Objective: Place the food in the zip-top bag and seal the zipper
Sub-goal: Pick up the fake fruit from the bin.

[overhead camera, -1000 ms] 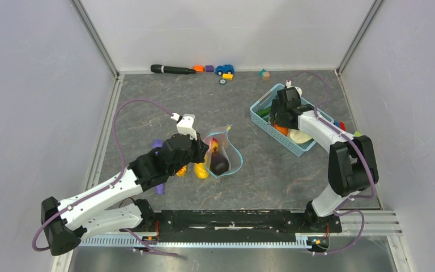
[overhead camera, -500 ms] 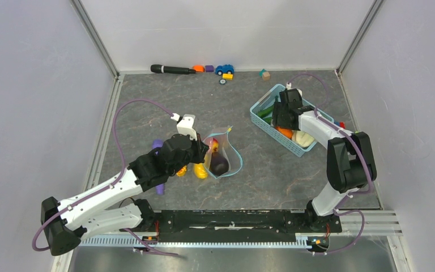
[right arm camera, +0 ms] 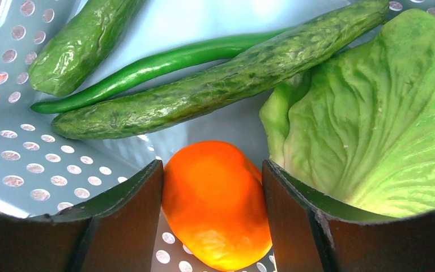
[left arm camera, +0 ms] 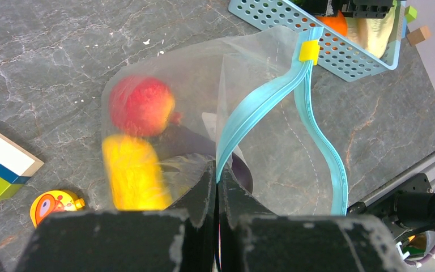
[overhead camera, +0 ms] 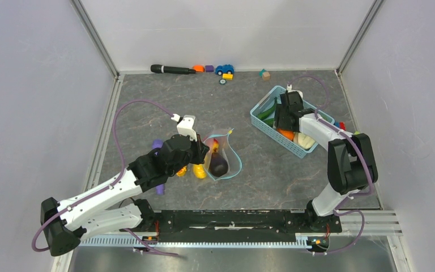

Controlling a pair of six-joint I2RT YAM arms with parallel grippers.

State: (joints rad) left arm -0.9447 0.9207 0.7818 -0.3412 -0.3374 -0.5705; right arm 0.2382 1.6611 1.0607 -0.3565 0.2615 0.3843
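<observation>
Now, right fingers (right arm camera: pixel 119 226) astride orange (right arm camera: pixel 215 204), zipper (left arm camera: pixel 260 107) pinched

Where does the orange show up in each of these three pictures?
Top view: the orange lies right of centre, inside the basket.
Left wrist: at the top edge, right side, in the basket.
Right wrist: bottom centre, between the fingers.
Shared landmark: the blue basket.

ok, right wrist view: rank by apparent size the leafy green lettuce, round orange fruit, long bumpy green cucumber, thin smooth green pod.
1. Leafy green lettuce, largest, though cropped.
2. Round orange fruit and long bumpy green cucumber: too close to rank; orange likely nearer the camera.
3. Thin smooth green pod, smallest.
</observation>
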